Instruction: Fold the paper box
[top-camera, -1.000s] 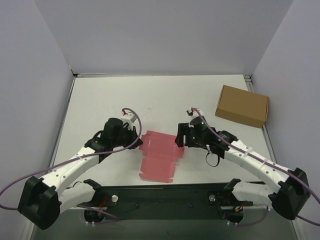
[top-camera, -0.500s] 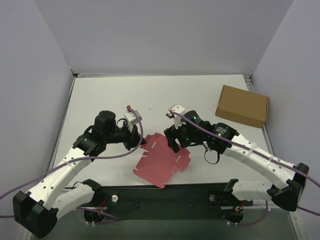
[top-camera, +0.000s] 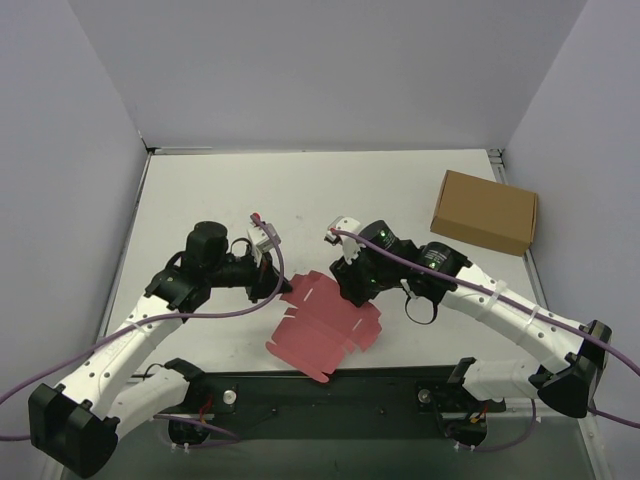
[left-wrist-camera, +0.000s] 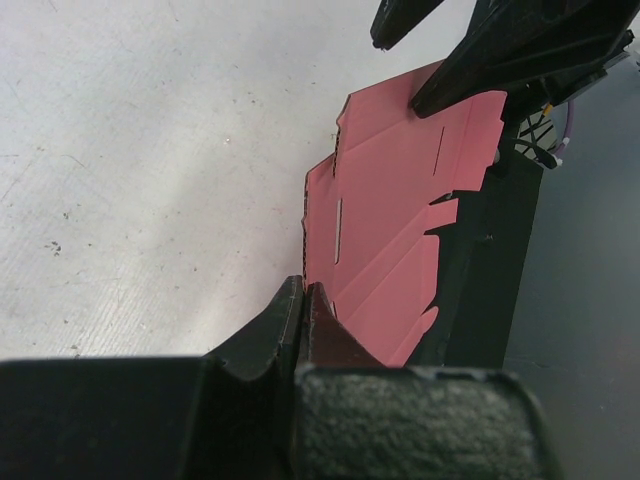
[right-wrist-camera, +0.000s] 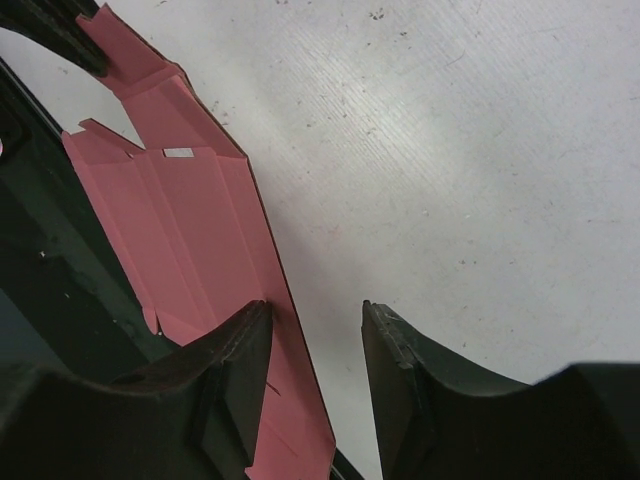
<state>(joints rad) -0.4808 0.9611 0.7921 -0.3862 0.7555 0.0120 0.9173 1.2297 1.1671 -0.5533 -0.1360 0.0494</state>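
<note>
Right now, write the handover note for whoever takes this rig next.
Left gripper: shut on a corner of the paper box.
Right gripper: fingers open, straddling another edge of the sheet, not clamped.
Paper box: a creased, die-cut sheet held up in the air between the arms, near the front edge.
Done: sheet pinned on one side; no walls standing.
Left: fold up the walls and tuck the tabs.

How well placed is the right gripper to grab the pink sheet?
Probably yes: the paper box's edge lies inside the right gripper's open jaws, nothing blocking. The left gripper pinches the far corner.
</note>
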